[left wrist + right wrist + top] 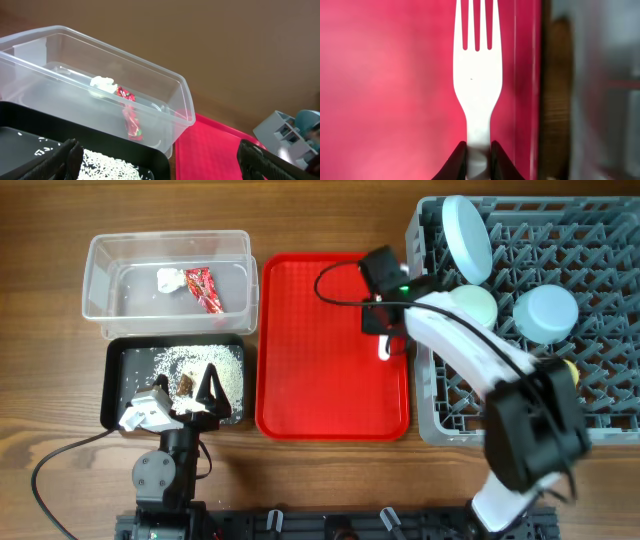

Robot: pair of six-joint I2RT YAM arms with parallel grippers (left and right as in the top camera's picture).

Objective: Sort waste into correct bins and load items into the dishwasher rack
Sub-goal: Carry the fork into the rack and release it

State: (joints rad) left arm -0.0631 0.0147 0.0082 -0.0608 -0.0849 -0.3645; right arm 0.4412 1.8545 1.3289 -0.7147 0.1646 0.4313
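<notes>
Overhead: the right gripper [383,332] pinches the fork [384,350] over the red tray [320,390], beside the rack [600,250]. The left gripper [188,390] gapes above the black tray [112,380] on a wooden table [50,430].
Left wrist: the wrapper [131,122] and tissue [103,84] lie in the tub [182,100].
Right wrist: the jaws clamp the fork's handle.

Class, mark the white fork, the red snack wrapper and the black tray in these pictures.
white fork [477,85], right wrist view, flat part below the tines.
red snack wrapper [203,290], overhead view, its middle.
black tray [108,385], overhead view, its left rim.
</notes>
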